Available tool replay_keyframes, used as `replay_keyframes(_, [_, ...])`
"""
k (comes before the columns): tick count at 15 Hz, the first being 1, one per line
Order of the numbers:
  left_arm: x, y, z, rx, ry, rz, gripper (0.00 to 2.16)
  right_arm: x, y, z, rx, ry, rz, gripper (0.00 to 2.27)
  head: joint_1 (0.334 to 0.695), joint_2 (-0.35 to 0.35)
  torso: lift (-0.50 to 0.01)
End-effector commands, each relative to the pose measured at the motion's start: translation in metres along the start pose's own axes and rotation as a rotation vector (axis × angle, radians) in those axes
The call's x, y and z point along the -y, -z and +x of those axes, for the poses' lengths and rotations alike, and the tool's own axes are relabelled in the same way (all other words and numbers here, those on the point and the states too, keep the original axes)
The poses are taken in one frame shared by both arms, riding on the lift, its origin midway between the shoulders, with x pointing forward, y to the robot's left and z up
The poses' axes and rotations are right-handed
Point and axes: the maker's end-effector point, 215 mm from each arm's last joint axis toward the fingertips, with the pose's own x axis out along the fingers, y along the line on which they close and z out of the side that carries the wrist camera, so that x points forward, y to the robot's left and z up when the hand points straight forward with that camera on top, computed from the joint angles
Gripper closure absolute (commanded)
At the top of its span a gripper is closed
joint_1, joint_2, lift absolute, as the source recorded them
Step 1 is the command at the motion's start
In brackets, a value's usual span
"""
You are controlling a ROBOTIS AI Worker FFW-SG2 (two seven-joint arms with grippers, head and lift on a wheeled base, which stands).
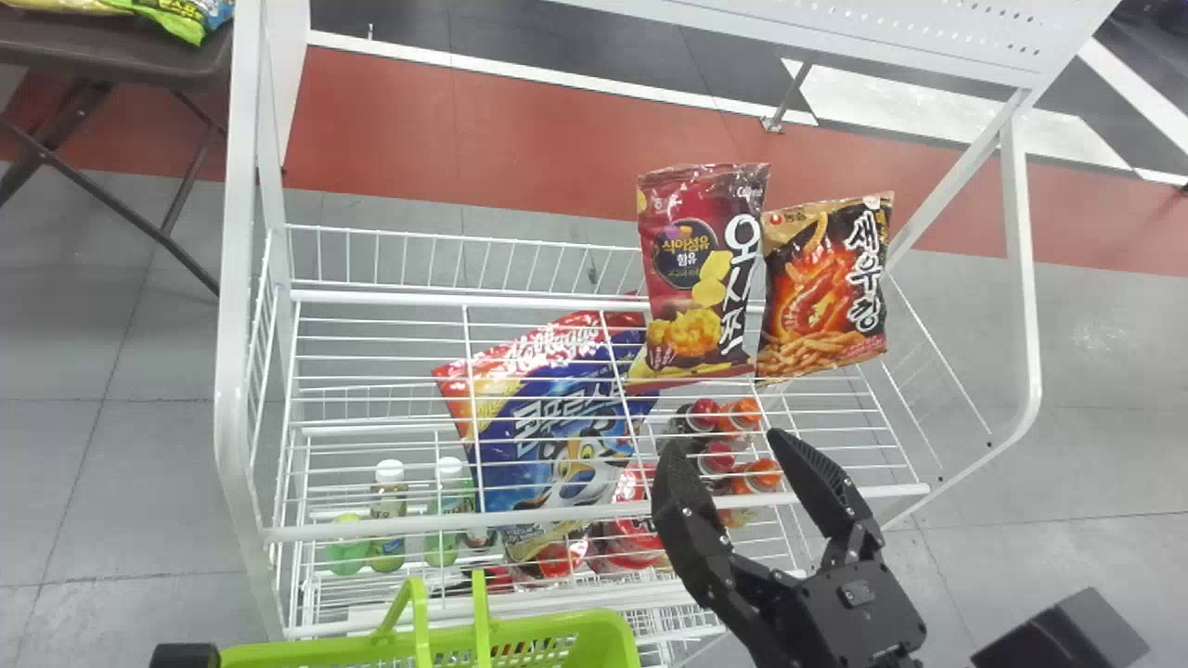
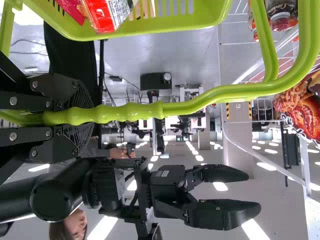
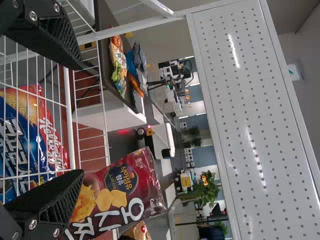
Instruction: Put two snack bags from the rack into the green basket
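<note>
Left wrist view: fingers [image 2: 82,116] clamped round basket handle [image 2: 185,109]; right fingers [image 1: 725,441] wide apart, empty, near wire shelf [image 1: 464,525]

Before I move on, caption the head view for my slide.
Open right gripper near a maroon snack bag and a black one on a white rack, green basket in front.

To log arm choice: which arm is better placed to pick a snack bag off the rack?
Right, I'd judge. The right pincer is open near the maroon snack bag on the rack, while the left pincer is closed on the green basket handle and would have to let go first.
</note>
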Motion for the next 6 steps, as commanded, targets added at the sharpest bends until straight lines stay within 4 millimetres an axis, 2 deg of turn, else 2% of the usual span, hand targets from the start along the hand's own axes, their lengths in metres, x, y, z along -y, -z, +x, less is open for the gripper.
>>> replay_keyframes(1, [0.0007, 0.0006, 0.0006, 0.001, 0.002, -0.002, 1.45, 0.0001, -0.0001, -0.0002, 0.000, 0.001, 0.003, 0.07, 0.695, -0.350, -0.005])
replay_keyframes(6, [0.0013, 0.0025, 0.0003, 0.002, 0.006, -0.007, 1.45, 0.0076, -0.0056, -0.0012, 0.006, 0.012, 0.005, 0.07, 0.695, -0.350, -0.005])
